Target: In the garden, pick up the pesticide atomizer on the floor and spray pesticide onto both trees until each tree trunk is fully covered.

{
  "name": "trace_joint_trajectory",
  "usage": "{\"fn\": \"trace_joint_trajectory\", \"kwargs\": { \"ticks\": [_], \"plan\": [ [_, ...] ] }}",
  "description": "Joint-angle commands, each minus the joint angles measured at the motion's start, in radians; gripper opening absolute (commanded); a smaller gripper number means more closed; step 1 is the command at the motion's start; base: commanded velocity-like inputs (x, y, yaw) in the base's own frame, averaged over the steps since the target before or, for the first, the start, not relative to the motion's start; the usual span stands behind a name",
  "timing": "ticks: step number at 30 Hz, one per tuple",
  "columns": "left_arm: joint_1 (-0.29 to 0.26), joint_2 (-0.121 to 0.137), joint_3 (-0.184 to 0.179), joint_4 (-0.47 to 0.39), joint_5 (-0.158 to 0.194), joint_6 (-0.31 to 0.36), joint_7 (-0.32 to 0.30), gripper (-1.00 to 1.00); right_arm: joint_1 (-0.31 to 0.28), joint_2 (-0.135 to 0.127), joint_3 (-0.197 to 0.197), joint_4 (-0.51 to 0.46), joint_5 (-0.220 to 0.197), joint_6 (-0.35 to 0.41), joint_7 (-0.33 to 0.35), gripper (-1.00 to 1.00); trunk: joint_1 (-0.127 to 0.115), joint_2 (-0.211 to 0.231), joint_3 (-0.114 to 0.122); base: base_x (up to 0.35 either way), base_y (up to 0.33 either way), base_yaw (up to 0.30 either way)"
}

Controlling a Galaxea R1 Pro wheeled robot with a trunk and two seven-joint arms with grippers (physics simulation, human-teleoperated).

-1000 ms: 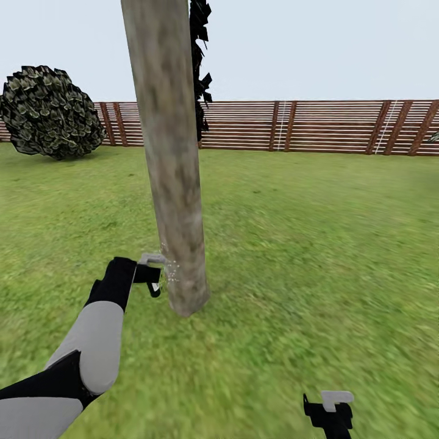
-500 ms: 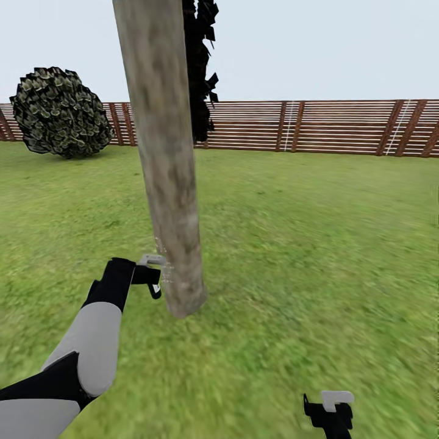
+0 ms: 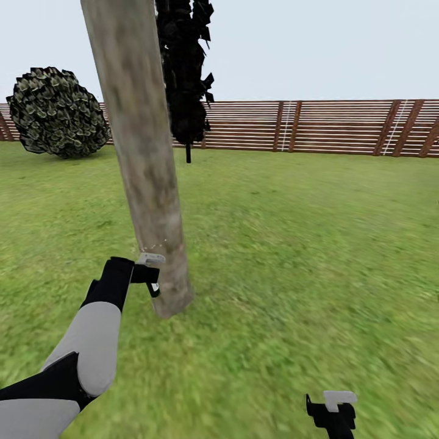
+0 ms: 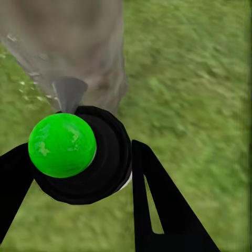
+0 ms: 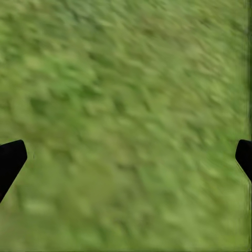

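Nearest the robot, the right hand [image 3: 331, 410] hangs low over the grass, its two black fingertips [image 5: 11, 160] spread wide at the edges of its wrist view with nothing between them: released and idle.

Further out, the left hand [image 3: 148, 273] is clenched around the pesticide atomizer [image 4: 79, 153], a round black bottle with a bright green ball cap and a grey cone nozzle. In the left wrist view the black fingers [image 4: 157, 202] press against the bottle's sides, and the nozzle points straight at the bark. In the head view the atomizer sits just beside the lower part of the thick, mottled beige-grey tree trunk [image 3: 143, 171], which leans slightly. A few fine white specks of pesticide [image 4: 26, 84] dot the bark near the nozzle; higher up the trunk looks bare.

The step in hand appears to be spraying this first trunk. To do it well, I judge the nozzle should stay aimed squarely at the bark without touching it, and the arm should sweep upward in slow passes, since coverage so far seems limited to a low patch. The far side will likely need the base to circle round.

Beyond the trunk stretches the green lawn [image 3: 317, 244], then a dark narrow cypress-like tree [image 3: 183, 79], a round shrub [image 3: 56, 113], and the brown slatted wooden fence [image 3: 329, 127].
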Motion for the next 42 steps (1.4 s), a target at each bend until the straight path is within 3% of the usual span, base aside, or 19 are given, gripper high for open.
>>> {"fn": "trace_joint_trajectory", "kwargs": {
  "ticks": [1, 8, 11, 14, 16, 18, 24, 26, 36, 38, 40, 42],
  "plan": [
    [-0.001, -0.001, 0.007, -0.004, -0.010, 0.002, -0.010, -1.00, -0.001, 0.000, -0.005, 0.001, 0.010, -0.002, -0.004, 1.00, 0.000, 0.000, -0.001, 0.000, -0.276, 0.000],
    [-0.001, 0.026, 0.018, -0.027, -0.010, 0.009, -0.009, -1.00, -0.001, -0.001, -0.005, 0.000, 0.010, -0.002, -0.004, 1.00, 0.000, 0.000, -0.001, 0.000, -0.276, 0.000],
    [0.013, 0.059, 0.019, -0.027, -0.009, 0.012, -0.009, -1.00, -0.001, -0.001, -0.005, -0.001, 0.010, -0.002, -0.004, 1.00, 0.000, 0.000, -0.001, 0.000, -0.276, 0.034],
    [0.052, 0.113, 0.019, -0.027, -0.009, 0.013, -0.008, -1.00, -0.001, -0.001, -0.005, -0.001, 0.010, -0.002, -0.004, 1.00, 0.000, 0.000, -0.001, 0.000, -0.276, 0.218],
    [0.083, 0.126, 0.018, -0.025, -0.009, 0.012, -0.004, -1.00, -0.001, -0.001, -0.005, -0.001, 0.010, -0.002, -0.004, 1.00, 0.000, 0.000, -0.001, 0.000, -0.276, 0.269],
    [0.107, 0.126, 0.012, -0.021, -0.008, 0.011, 0.007, -1.00, -0.001, -0.001, -0.005, -0.001, 0.010, -0.002, -0.004, 1.00, 0.000, 0.000, -0.001, 0.000, -0.276, 0.274],
    [0.121, 0.055, 0.011, -0.018, 0.002, 0.012, 0.038, -1.00, -0.001, 0.000, -0.005, -0.001, 0.010, -0.002, -0.003, 1.00, 0.000, 0.000, -0.001, 0.064, -0.272, 0.232],
    [0.121, 0.054, 0.012, -0.022, 0.003, 0.012, 0.039, -1.00, -0.001, -0.001, -0.005, -0.001, 0.010, -0.002, -0.003, 1.00, 0.000, 0.000, -0.001, 0.188, -0.230, 0.039],
    [0.124, 0.066, 0.013, -0.028, -0.005, 0.011, 0.046, -1.00, -0.001, -0.004, -0.005, 0.000, 0.010, -0.002, -0.004, 1.00, 0.000, 0.000, -0.001, 0.194, -0.145, 0.003],
    [0.142, 0.087, 0.016, -0.028, -0.006, 0.007, 0.078, -1.00, -0.001, -0.004, -0.005, -0.001, 0.010, -0.002, -0.004, 1.00, 0.000, 0.000, -0.001, 0.024, -0.013, 0.000],
    [0.170, 0.125, 0.018, -0.025, 0.002, 0.003, 0.116, -1.00, -0.001, -0.004, -0.005, -0.001, 0.010, -0.002, -0.004, 1.00, 0.000, 0.000, -0.001, 0.005, -0.003, 0.000],
    [0.177, 0.130, 0.017, -0.019, 0.004, 0.002, 0.123, -1.00, -0.001, -0.004, -0.005, -0.001, 0.010, -0.002, -0.004, 1.00, 0.000, 0.000, -0.001, 0.002, -0.001, 0.000]
  ]
}}
